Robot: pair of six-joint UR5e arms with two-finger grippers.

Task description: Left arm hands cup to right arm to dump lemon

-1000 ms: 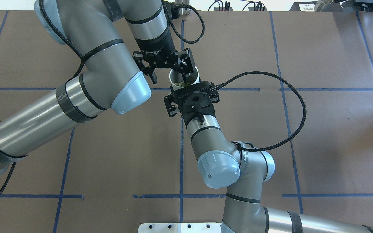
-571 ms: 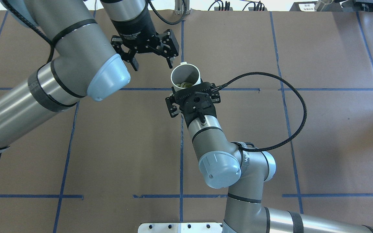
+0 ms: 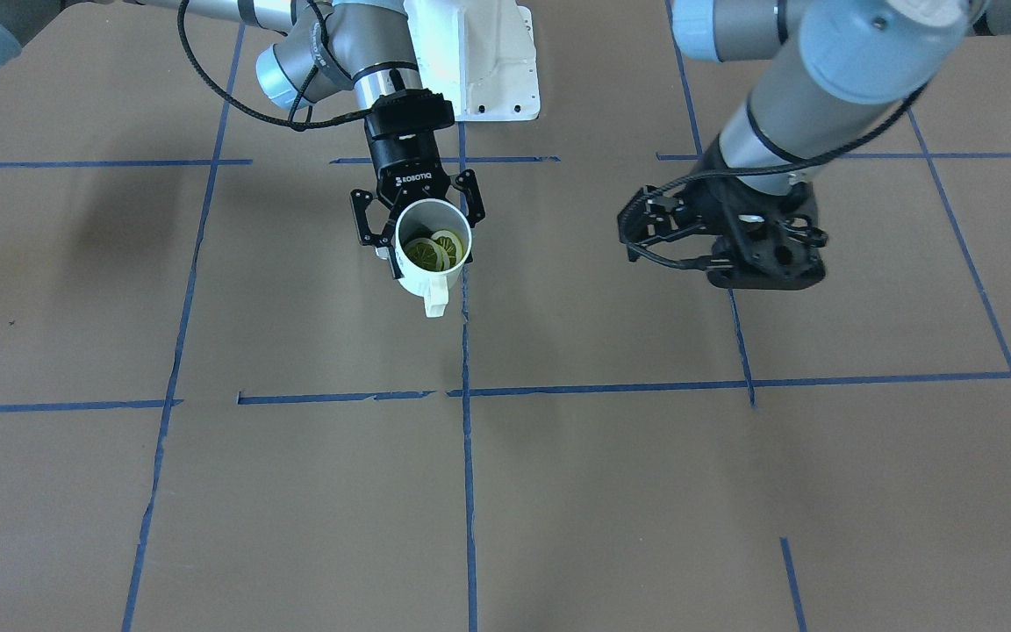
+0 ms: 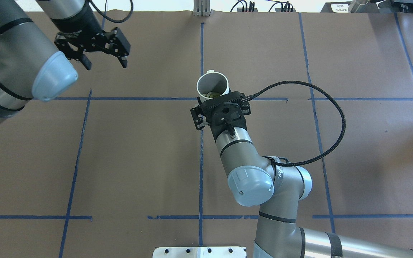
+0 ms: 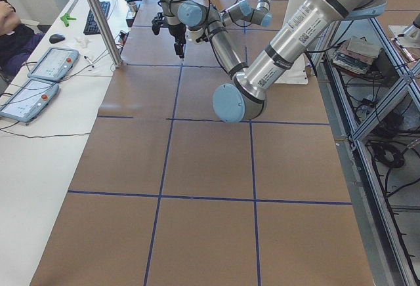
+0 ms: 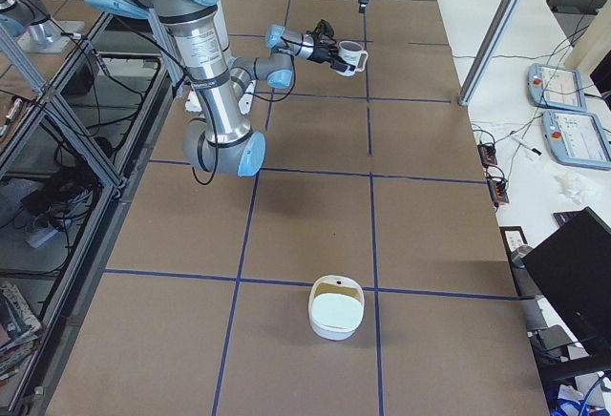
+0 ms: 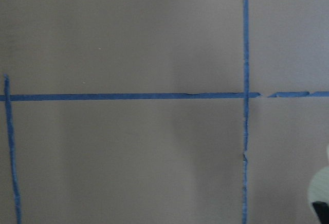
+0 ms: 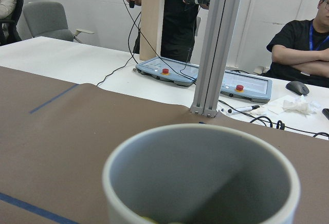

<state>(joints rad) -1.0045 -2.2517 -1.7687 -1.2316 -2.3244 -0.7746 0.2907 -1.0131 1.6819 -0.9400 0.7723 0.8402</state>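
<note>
Cup (image 3: 425,283) upright, retaining lemon (image 3: 432,252), I judge | right end effector (image 3: 426,235) clamped around cup wall for tipping | left end effector (image 4: 105,61) spread empty, well apart from cup, giving clearance

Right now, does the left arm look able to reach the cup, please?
Probably yes: the left claw hangs open and nothing lies between it and the cup, though the right claw, clamped round the cup, crowds any grip.

White cup (image 3: 423,283) held upright by right gripper (image 3: 432,230), handle pointing away; yellow-green lemon slices (image 3: 426,254) lie inside. Well apart, left gripper (image 4: 106,65) stands spread.
</note>
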